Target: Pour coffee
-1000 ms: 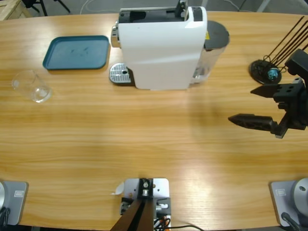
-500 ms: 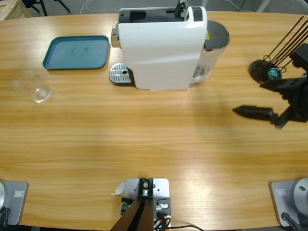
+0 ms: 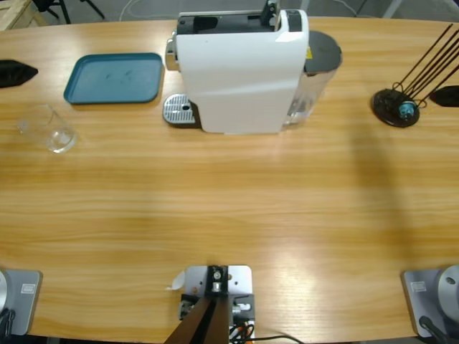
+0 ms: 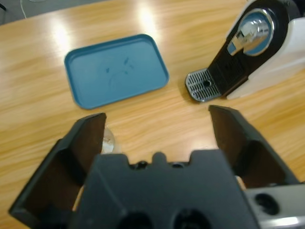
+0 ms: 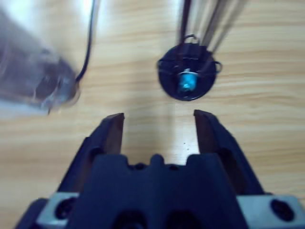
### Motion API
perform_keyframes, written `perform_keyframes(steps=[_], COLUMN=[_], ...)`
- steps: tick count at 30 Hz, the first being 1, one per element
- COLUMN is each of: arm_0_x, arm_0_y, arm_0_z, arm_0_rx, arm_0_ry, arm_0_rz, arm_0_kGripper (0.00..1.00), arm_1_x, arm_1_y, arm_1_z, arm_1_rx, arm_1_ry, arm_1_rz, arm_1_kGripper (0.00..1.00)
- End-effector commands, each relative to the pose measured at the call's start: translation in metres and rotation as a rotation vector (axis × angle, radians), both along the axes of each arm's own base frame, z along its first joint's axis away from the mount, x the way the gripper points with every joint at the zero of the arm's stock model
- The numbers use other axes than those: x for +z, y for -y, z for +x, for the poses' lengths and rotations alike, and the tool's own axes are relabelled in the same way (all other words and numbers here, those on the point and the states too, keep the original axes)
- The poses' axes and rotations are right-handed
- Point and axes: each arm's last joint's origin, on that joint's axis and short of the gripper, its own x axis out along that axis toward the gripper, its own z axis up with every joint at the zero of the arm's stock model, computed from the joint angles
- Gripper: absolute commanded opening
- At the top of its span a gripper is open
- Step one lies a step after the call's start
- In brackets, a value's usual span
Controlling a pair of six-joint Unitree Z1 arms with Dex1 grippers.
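both end effectors gaping, empty; glass cup beside tray

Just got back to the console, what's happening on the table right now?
Nothing is held yet. The left tool hangs open over the clear glass cup, which stands beside the blue rectangular tray. The right tool is open too, above the black round capsule stand at the table's far right. The white coffee machine sits between them with nothing on its silver drip grille.
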Motion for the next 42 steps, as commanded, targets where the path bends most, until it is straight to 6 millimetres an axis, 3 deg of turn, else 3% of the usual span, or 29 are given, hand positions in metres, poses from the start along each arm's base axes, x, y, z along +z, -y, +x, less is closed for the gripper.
perform_keyframes(steps=[1, 13, 33, 42], arm_0_x=[-0.023, -0.032, -0.036, -0.037], arm_0_y=[-0.010, -0.018, -0.017, -0.017], arm_0_z=[-0.012, -0.019, -0.017, -0.016], arm_0_rx=[0.006, 0.059, 0.060, 0.060], arm_0_ry=[-0.056, -0.002, -0.005, -0.008], arm_0_rz=[0.045, 0.055, 0.058, 0.061], arm_0_kGripper=[0.979, 0.931, 0.931, 0.931], arm_1_x=[-0.045, -0.094, -0.122, -0.125], arm_1_y=[0.006, 0.007, 0.002, 0.005], arm_1_z=[0.010, 0.027, 0.058, 0.057], arm_1_rx=[-0.124, -0.178, -0.168, -0.218], arm_1_ry=[-0.020, -0.003, -0.030, -0.026], arm_1_rz=[-0.002, -0.057, -0.070, -0.111], arm_1_kGripper=[0.595, 0.591, 0.591, 0.590])
